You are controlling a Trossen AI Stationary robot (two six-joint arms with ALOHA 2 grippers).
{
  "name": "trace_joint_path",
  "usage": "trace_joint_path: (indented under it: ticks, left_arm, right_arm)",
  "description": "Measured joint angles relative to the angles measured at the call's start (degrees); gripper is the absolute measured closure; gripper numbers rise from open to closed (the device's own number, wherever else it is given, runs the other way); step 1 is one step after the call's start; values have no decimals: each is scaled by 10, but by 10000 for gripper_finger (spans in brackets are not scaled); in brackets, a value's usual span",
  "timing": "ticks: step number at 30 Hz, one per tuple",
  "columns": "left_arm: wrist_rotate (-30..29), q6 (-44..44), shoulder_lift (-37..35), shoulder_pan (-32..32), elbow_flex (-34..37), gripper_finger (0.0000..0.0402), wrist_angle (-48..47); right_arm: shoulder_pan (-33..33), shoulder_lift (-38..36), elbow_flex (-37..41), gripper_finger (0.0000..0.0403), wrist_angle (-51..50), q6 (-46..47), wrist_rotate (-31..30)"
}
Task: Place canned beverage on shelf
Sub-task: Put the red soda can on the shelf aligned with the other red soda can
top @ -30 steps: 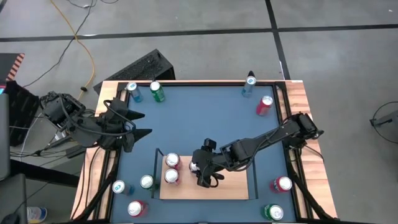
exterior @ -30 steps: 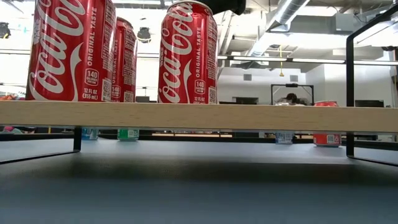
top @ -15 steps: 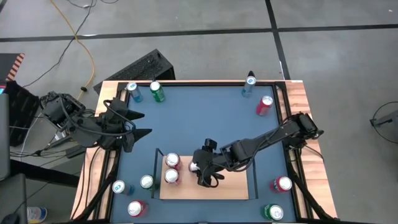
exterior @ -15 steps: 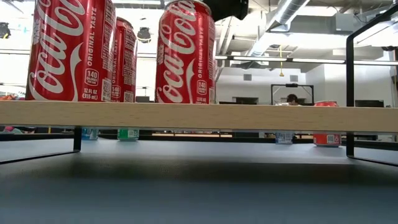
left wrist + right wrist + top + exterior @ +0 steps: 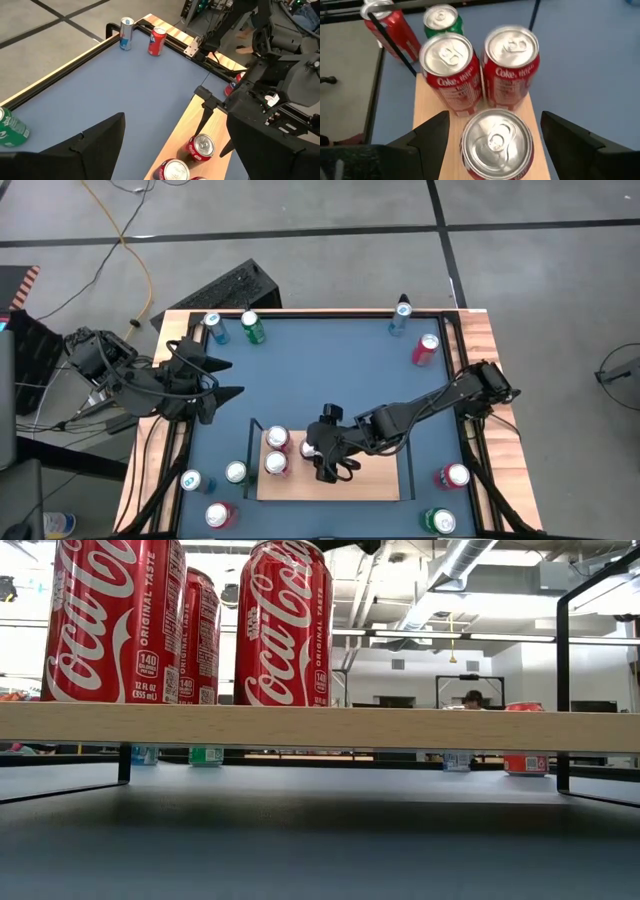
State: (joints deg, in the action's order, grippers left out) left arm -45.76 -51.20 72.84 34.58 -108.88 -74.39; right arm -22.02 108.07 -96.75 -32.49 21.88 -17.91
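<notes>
Motion over the last second carried the red can (image 5: pixel 283 625) sideways along the shelf (image 5: pixel 378 476) toward the two cans (image 5: pixel 276 450) already standing there, the right end effector (image 5: pixel 496 137) straddling it wide, suggesting placement was nearly done, while the left end effector (image 5: pixel 228 378) waited open at the counter's (image 5: pixel 330 370) edge.

Red cans (image 5: pixel 497 145) with white lettering, light-wood shelf (image 5: pixel 375 478).

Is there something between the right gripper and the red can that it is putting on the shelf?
Nothing visible. The right gripper is open astride the third Coca-Cola can, which stands on the shelf beside two other Coca-Cola cans. The left gripper waits open at the table's left edge.
</notes>
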Motion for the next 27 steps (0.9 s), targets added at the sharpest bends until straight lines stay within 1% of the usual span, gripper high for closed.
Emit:
trace_joint_path:
  ticks: [3,6,12,16,20,27]
  left_arm:
    - [0,0,0,0,0,68,0]
    - [0,0,0,0,0,68,0]
    - [0,0,0,0,0,68,0]
    - [0,0,0,0,0,68,0]
    - [-1,0,0,0,0,68,0]
    - [-10,0,0,0,0,68,1]
  right_arm:
    - [0,0,0,102,-2,-28,5]
    - [0,0,0,102,0,-41,28]
    - [7,0,12,102,0,-44,38]
    - [9,0,14,99,-2,-45,57]
    - [12,0,14,85,0,-45,61]
    - [12,0,14,47,-2,-46,74]
